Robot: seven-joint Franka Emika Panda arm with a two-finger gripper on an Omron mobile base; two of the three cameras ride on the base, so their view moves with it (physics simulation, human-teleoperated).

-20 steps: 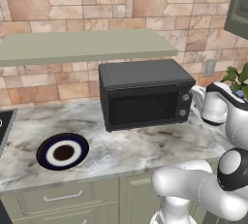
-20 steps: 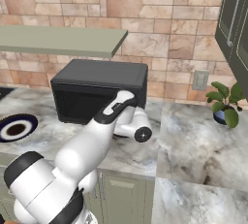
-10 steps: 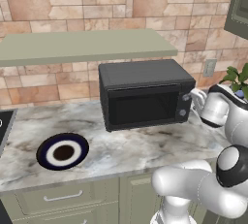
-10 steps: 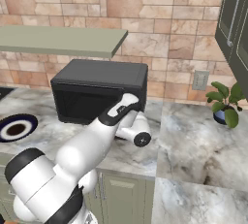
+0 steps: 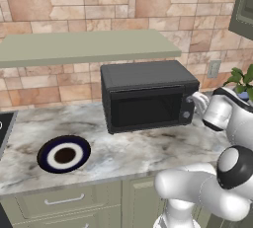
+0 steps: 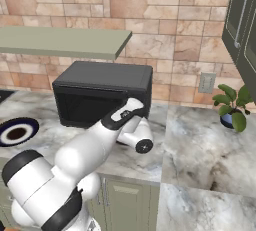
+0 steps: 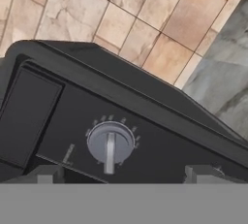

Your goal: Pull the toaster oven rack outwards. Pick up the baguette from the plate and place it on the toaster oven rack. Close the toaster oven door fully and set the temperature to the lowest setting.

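Hand view showed the claw (image 7: 123,174) spread wide and empty, fingertips (image 7: 46,173) flanking a round knob (image 7: 110,144) on the toaster oven (image 5: 148,94). Its door (image 5: 146,108) was shut. Left of it on the counter (image 5: 148,148) sat the plate (image 5: 64,154), bare.

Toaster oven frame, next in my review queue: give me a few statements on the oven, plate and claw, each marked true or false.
1. The boxy dark grey-black toaster oven has its glass-windowed drop-down door shut. True.
2. A golden-tan baguette lies on the round dark navy plate with the white ring. False: the plate is bare.
3. The claw is open, its tips either side of a round grey knob on the oven's panel. True.
4. The plate sits on top of the oven. False: it rests on the marble counter, to the left of the oven in the left base view.
5. A potted green plant stands on the counter. True.
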